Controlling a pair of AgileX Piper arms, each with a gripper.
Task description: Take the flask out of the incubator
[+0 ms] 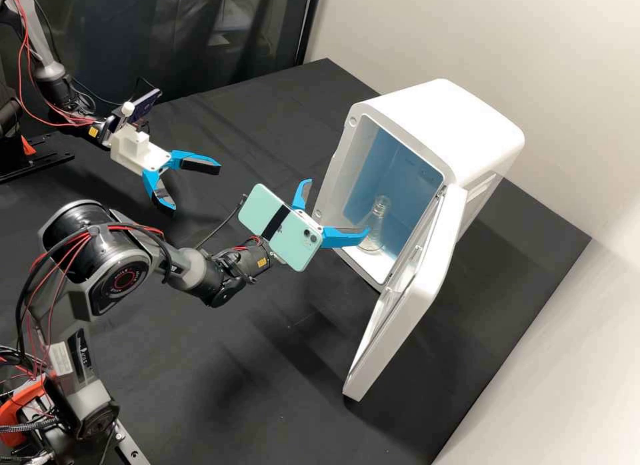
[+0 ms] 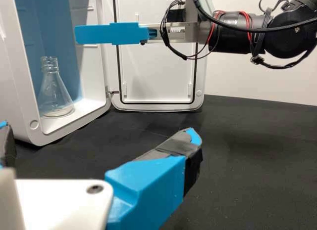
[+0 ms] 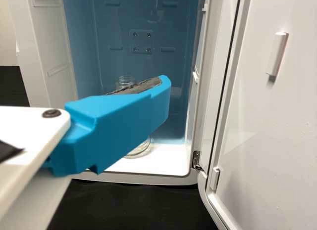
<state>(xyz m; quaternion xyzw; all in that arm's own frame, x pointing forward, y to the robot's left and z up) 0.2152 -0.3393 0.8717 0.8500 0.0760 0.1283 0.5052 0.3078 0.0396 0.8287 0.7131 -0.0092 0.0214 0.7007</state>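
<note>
A clear glass flask [image 1: 377,225] stands upright on the floor of the white incubator [image 1: 453,125], whose inside is blue. Its door [image 1: 407,298] hangs wide open. My right gripper [image 1: 333,215] is open just in front of the opening, at the flask's height and a short way from it. In the right wrist view one blue finger [image 3: 119,121] covers most of the flask [image 3: 126,82]. My left gripper [image 1: 195,187] is open, holds nothing and hovers over the bench well to the left. From the left wrist view I see the flask [image 2: 53,91] and a right finger [image 2: 114,33] before the door [image 2: 158,67].
The incubator stands on a black bench [image 1: 280,358] near a white wall. A mint-green phone [image 1: 283,226] is strapped to the right wrist. The open door sticks out towards the bench's front right. The right arm's base [image 1: 93,265] sits at the front left.
</note>
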